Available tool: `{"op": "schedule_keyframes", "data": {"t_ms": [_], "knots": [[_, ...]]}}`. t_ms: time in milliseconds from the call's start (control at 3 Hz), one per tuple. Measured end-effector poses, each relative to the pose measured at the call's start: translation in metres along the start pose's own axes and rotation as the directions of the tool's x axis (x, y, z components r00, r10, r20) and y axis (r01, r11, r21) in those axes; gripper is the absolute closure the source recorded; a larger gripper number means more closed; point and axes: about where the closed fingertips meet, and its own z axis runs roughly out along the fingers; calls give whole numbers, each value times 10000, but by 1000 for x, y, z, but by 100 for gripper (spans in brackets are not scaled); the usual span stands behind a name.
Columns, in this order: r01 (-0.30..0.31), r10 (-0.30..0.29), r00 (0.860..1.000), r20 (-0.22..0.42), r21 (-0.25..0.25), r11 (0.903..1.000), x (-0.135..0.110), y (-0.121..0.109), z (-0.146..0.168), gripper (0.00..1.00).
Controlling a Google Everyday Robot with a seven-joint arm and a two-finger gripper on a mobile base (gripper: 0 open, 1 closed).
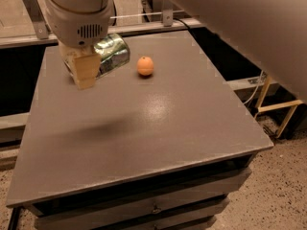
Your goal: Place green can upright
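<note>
The end effector (91, 71) hangs to the left of the round orange fruit (145, 65) as the camera sees it, well nearer the camera and above the bench (144, 143). It is clamped on the green can (112, 54). One tan finger (84, 73) shows in front of the can's left part and points down toward the bench top; the other finger is partly hidden.

The green can lies on its side in that grip, not upright. Its shiny green and silver body sticks out toward the fruit in the view, but is held well away from it, nearer the camera. Whether the can touches the bench cannot be told.

Above the finger sits the pale round wrist (79, 13) with a small vent grille on its front, higher in the view than the fruit. The thick pale arm (249, 28) crosses the upper right corner, to the right of the fruit and above it.

The fruit rests alone on the grey bench, in its far half. A soft dark shadow (103, 128) lies on the bench nearer the camera than the fruit and a little left. Below the front edge, well nearer than the fruit, are drawer fronts (144, 210).
</note>
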Motion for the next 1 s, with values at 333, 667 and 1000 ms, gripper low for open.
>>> {"op": "schedule_keyframes", "data": {"t_ms": [333, 667, 1000], "knots": [[22, -22, 10000, 21, 21, 10000, -2, 0, 0, 100], [-219, 204, 9975, 676, 220, 9995, 3, 2, 1, 100], [-607, 473, 9743, 2201, 548, 9967, 27, 14, 27, 100]]}}
